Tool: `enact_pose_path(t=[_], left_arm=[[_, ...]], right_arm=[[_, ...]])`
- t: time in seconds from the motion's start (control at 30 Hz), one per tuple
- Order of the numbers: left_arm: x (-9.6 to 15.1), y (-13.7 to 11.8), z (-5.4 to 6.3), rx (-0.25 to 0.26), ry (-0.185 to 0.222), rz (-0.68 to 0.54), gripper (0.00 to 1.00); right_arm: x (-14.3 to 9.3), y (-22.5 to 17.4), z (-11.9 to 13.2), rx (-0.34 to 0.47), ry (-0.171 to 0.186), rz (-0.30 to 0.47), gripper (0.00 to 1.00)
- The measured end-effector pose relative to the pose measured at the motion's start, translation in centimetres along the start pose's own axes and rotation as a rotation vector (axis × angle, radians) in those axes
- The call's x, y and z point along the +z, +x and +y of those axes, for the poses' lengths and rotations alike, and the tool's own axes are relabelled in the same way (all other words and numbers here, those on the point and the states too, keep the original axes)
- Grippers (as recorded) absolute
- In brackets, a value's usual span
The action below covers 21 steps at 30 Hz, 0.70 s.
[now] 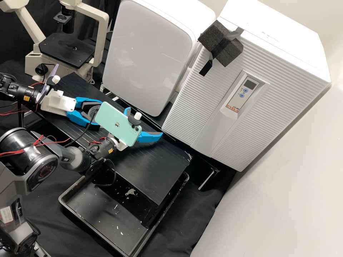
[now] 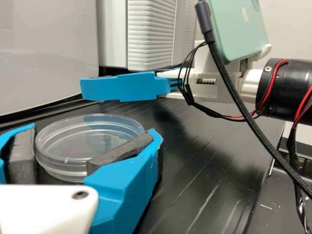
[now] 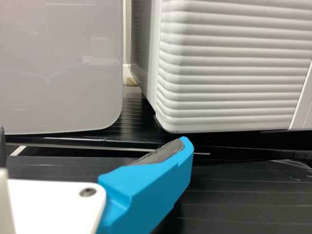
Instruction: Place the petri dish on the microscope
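In the high view my left gripper (image 1: 96,114) is shut on the clear petri dish (image 1: 93,110), low over the bench and partly hidden behind the phone. The left wrist view shows the petri dish (image 2: 80,141) lying flat between the dark pads of my left gripper (image 2: 92,130). My right gripper (image 1: 143,122) stands open over the bench beside the dish; in the right wrist view, nothing is between the fingers of my right gripper (image 3: 94,136). The microscope (image 1: 66,50), cream with a black stage, stands at the high view's upper left.
A green phone (image 1: 118,123) is mounted on the right arm, close to the left gripper. Behind the black bench (image 1: 157,162) stand a white panelled box (image 1: 150,53) and a ribbed white cabinet (image 1: 200,107). A black tray (image 1: 107,221) lies in front, and cables hang around both arms.
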State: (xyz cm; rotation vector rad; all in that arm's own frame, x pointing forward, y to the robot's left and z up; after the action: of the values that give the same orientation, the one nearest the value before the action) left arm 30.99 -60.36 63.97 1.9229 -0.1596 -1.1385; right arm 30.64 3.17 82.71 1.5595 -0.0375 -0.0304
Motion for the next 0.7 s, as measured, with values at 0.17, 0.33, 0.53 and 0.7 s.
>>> enact_pose_path(t=[0.17, 0.33, 0.53, 0.7], left_arm=[[-0.6, -1.0, -0.1, 0.009, -0.012, 0.014, 0.0], [-2.0, -3.8, 0.9, 0.019, -0.017, 0.092, 0.0], [-3.8, -7.7, 2.9, 0.081, -0.041, 0.193, 0.0], [-4.6, -10.5, 4.8, 0.167, -0.065, 0.252, 0.0]], right_arm=[[0.0, 0.0, 0.0, 0.0, 0.0, 0.0, 1.0], [0.0, 0.0, 0.0, 0.0, 0.0, 0.0, 1.0], [0.0, 0.0, 0.0, 0.0, 0.0, 0.0, 1.0], [0.0, 0.0, 0.0, 0.0, 0.0, 0.0, 1.0]])
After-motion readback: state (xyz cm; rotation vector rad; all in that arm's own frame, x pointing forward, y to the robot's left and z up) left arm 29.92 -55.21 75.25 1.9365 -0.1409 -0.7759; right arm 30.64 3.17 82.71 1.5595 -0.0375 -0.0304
